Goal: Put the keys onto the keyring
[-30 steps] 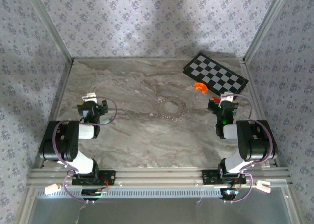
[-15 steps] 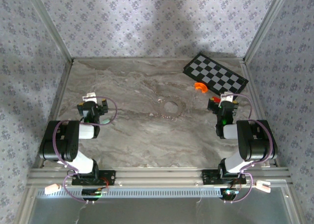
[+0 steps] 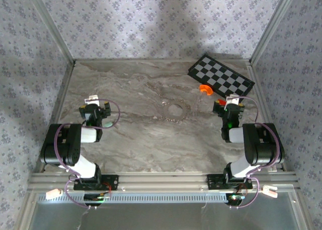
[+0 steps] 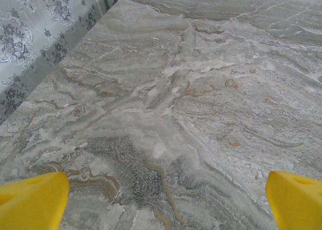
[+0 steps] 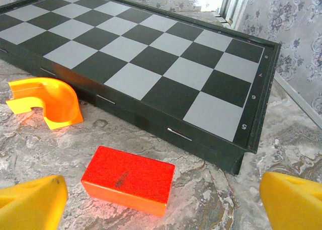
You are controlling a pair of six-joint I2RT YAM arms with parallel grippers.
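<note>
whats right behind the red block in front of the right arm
The chessboard lies flat just behind the red block, with an orange curved piece to the left. Under the board is hidden.

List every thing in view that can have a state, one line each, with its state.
left gripper: open, empty, over bare table.
right gripper: open, empty.
chessboard: closed, lying flat.
red block: lying flat, untouched.
orange curved piece: lying beside the chessboard.
</note>
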